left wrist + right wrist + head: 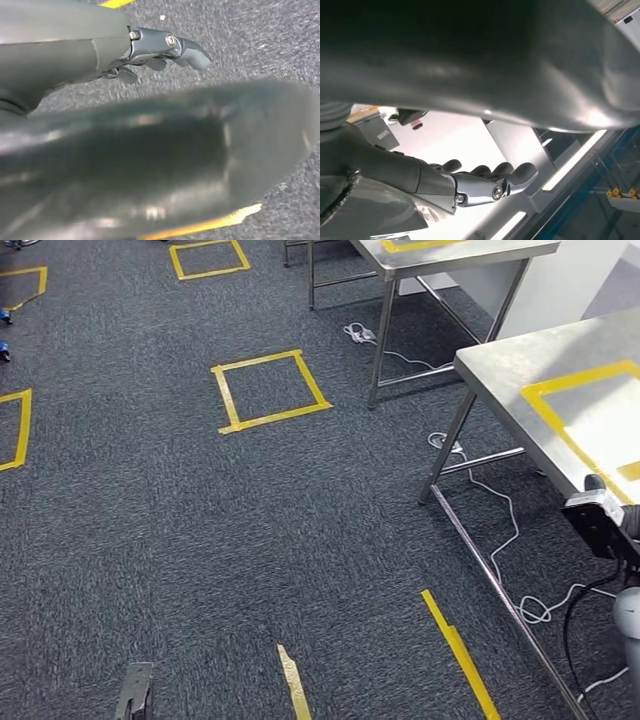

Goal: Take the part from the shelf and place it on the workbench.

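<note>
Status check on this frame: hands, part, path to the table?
Left hand low over carpet, nothing in it. Right hand raised by steel table, grip unclear. Part: cannot tell whether held. Cables on floor under table.

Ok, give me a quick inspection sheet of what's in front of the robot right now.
Surface: steel workbench at right, yellow tape outline on its top.
Job's things: part, nothing seen.
Clutter: nothing seen.
Hands: left hand low over the carpet, fingers straight, holding nothing; right hand fingers loosely curled, hold unclear.
Cables: white cables trailing on the floor under the workbench.
Surroundings: dark carpet with yellow tape squares; second steel table beyond.
</note>
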